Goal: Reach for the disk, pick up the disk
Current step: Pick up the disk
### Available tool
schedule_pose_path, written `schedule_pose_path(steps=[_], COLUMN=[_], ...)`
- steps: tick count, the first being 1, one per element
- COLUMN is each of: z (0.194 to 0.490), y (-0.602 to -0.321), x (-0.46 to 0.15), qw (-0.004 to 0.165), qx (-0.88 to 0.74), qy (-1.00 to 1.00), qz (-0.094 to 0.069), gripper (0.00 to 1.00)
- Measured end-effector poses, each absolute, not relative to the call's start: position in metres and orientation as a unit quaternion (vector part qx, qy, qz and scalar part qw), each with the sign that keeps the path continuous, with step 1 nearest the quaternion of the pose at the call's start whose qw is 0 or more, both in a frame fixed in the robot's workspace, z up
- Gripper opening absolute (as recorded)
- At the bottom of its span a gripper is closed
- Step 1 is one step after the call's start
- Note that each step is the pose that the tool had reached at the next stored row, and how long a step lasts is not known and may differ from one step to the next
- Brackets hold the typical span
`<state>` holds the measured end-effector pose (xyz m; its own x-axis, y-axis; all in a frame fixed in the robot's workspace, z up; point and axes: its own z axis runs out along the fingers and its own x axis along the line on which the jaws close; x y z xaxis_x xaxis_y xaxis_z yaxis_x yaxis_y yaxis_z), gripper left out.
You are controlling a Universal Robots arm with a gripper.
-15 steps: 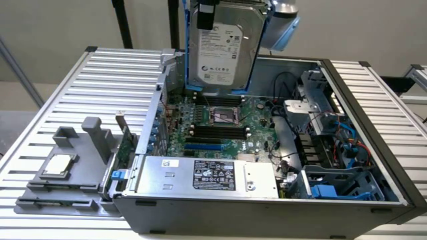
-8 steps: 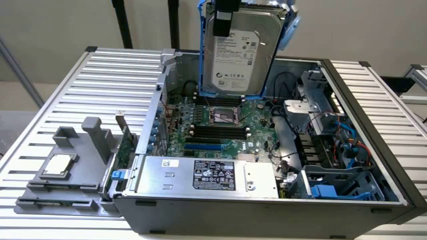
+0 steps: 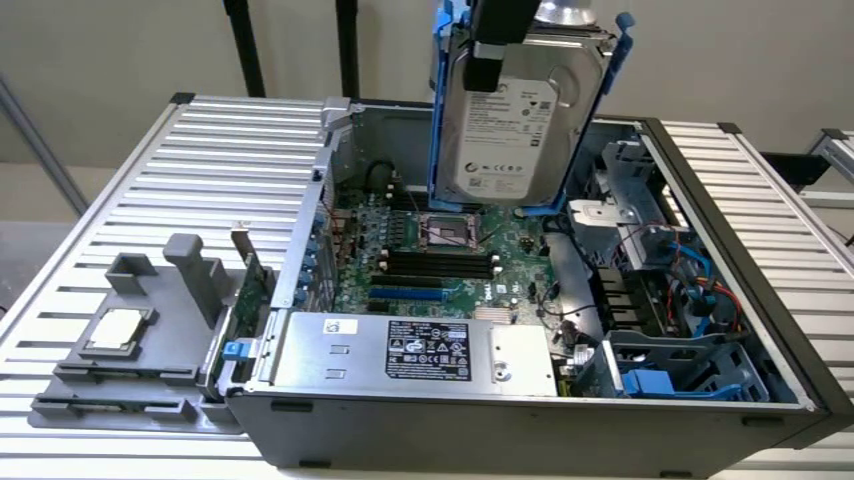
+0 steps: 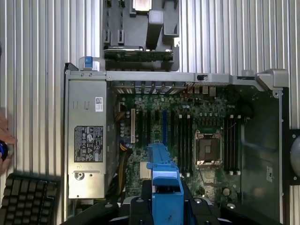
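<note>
The disk (image 3: 514, 135), a silver-grey hard drive with a white label and blue carrier rails, hangs upright in the air above the open computer case (image 3: 787, 330), over the motherboard's back part. My gripper (image 3: 505, 20) grips its top edge, shut on it. In the wrist view the disk's blue rail (image 4: 165, 173) runs out from between my gripper (image 4: 166, 206) fingers, with the motherboard (image 4: 187, 136) far below.
Inside the case lie the power supply (image 3: 414, 350), the CPU socket (image 3: 454, 228) and a drive bay with blue caddies (image 3: 667, 380). A grey fixture holding a small silver chip (image 3: 114, 330) sits at the exterior view's left. A person's hand (image 4: 3, 138) and a keyboard (image 4: 28, 199) are beside the case.
</note>
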<state>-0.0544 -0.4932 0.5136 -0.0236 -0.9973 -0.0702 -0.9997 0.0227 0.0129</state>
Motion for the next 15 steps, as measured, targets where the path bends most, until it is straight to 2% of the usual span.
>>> schedule_pose_path(steps=[15], z=[0.508], y=[-0.517], x=[0.01], qw=[0.021], qx=[-0.698], qy=[0.715], qz=[0.029], gripper=[0.33])
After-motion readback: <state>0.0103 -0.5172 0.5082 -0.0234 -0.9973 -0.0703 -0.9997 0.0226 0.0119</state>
